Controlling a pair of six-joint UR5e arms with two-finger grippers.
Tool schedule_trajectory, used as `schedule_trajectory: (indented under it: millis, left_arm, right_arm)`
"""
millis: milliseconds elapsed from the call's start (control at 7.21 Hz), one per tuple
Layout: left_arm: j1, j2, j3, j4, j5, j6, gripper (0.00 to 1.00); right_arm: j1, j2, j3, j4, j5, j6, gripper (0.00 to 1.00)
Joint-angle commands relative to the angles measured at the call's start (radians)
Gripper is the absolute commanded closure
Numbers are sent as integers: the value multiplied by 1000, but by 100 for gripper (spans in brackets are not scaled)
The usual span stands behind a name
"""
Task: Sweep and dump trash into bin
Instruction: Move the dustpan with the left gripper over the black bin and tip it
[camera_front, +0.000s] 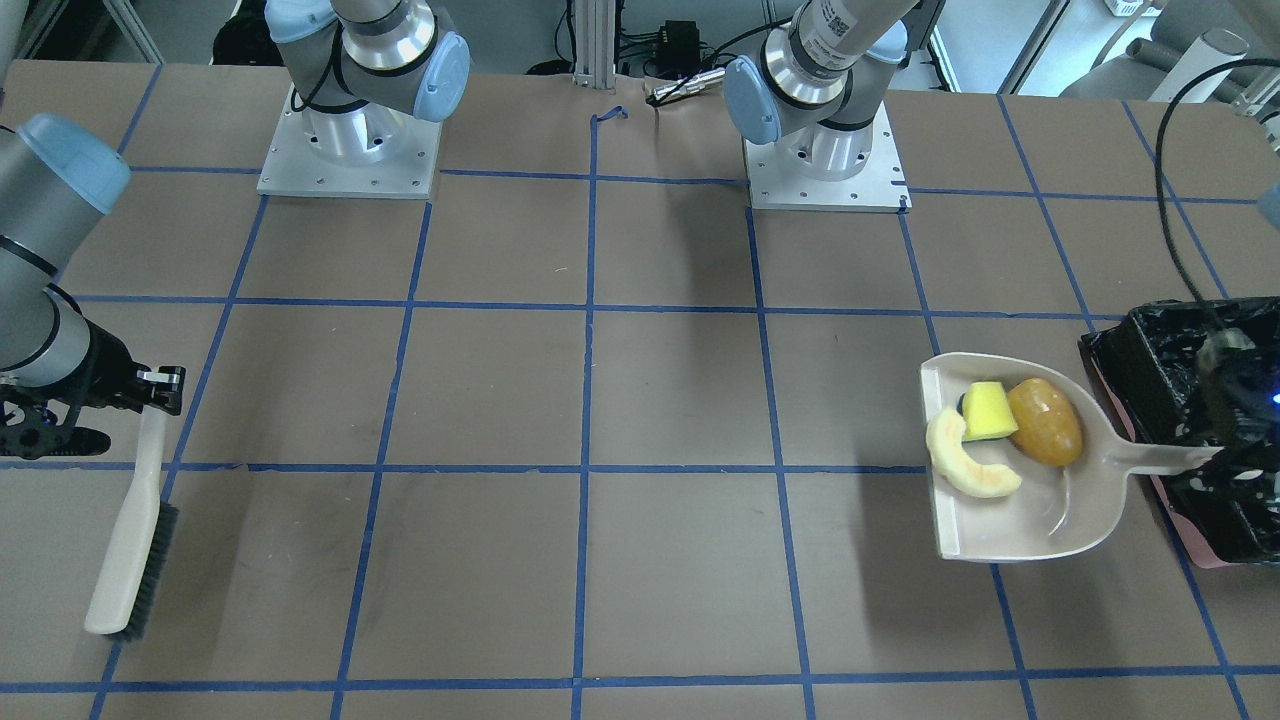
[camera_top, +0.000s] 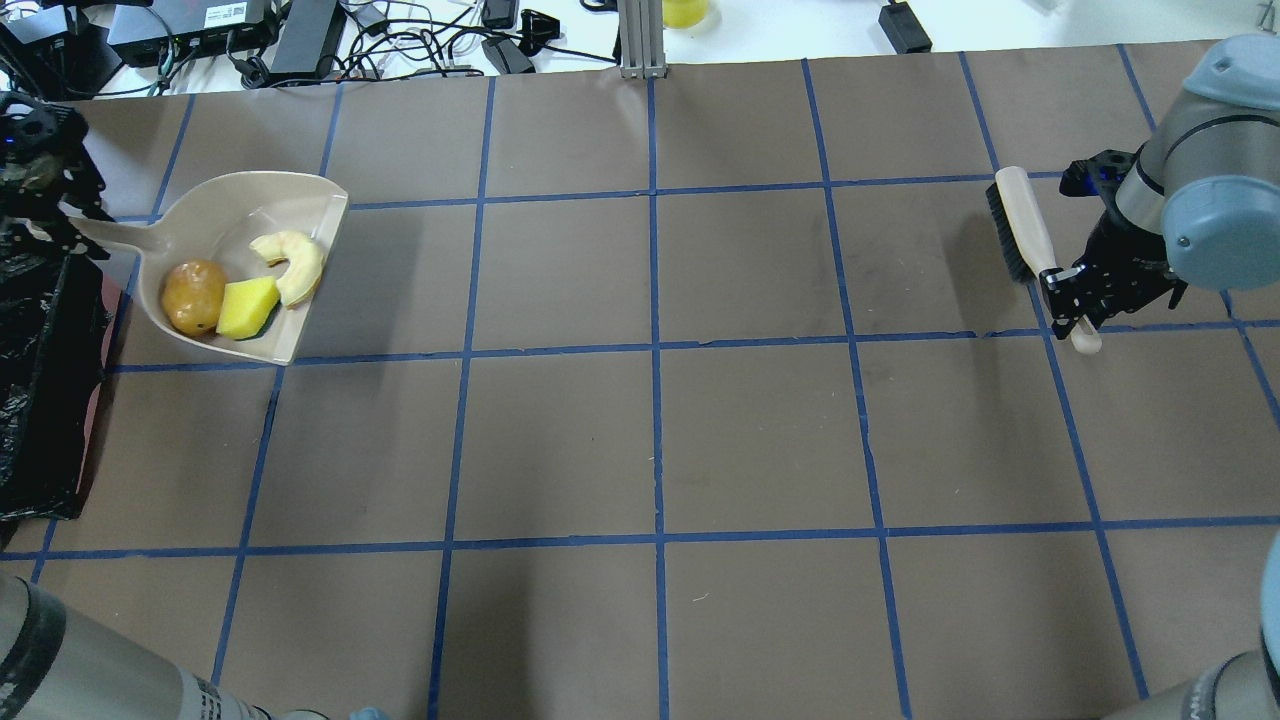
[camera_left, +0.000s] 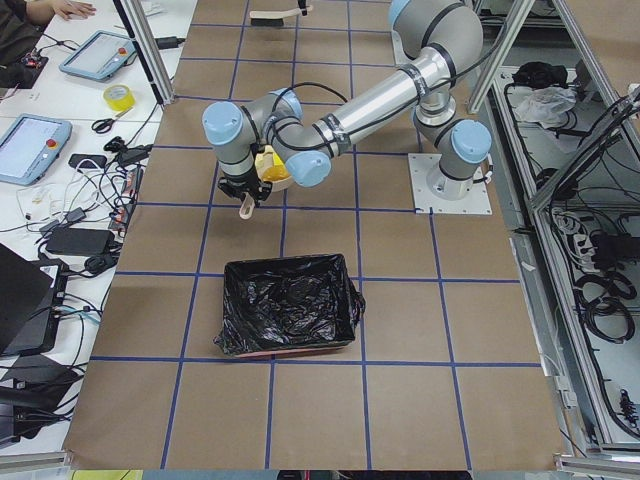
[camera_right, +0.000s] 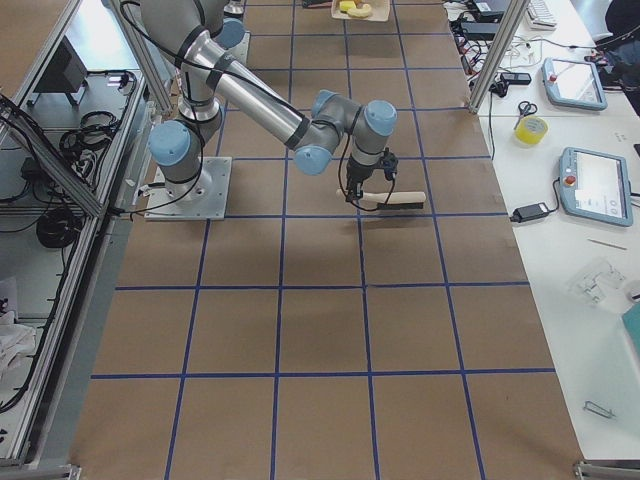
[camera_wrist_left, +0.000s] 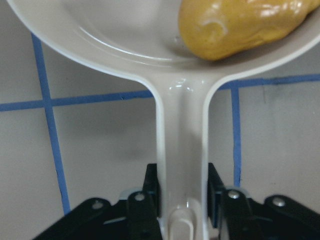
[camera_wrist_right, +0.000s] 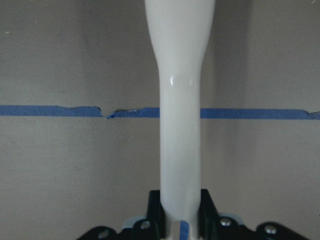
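Overhead exterior: the left tool (camera_top: 75, 228) clamps the dustpan (camera_top: 215, 215) by its handle at ten o'clock with the trash (camera_top: 247, 307) aboard, the right tool (camera_top: 1060, 290) grips the brush (camera_top: 1020, 225) at two, and tipping short of the bin (camera_top: 45, 400) at nine probably rolls the amber lump (camera_top: 193, 297) onto the bench (camera_top: 650, 440).

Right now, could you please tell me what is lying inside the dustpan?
Inside the dustpan lie a yellow sponge wedge, an amber oval lump and a pale crescent slice. The pan floor directly beneath them is covered, so anything under them cannot be seen.
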Motion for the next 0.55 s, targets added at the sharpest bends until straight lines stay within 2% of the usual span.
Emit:
schedule_trajectory:
  millis: [0,139,416]
  left_arm:
    - [142,13,69,-101,0,154,100]
    - [208,-8,124,-109,1,259,100]
    - [296,-47,198,-109,10,350,100]
  right_arm:
    - [1,9,1,4,0,-8,100]
    - [1,11,-1,2,-3,-11,100]
    - [1,17,-2,1,1,-8,100]
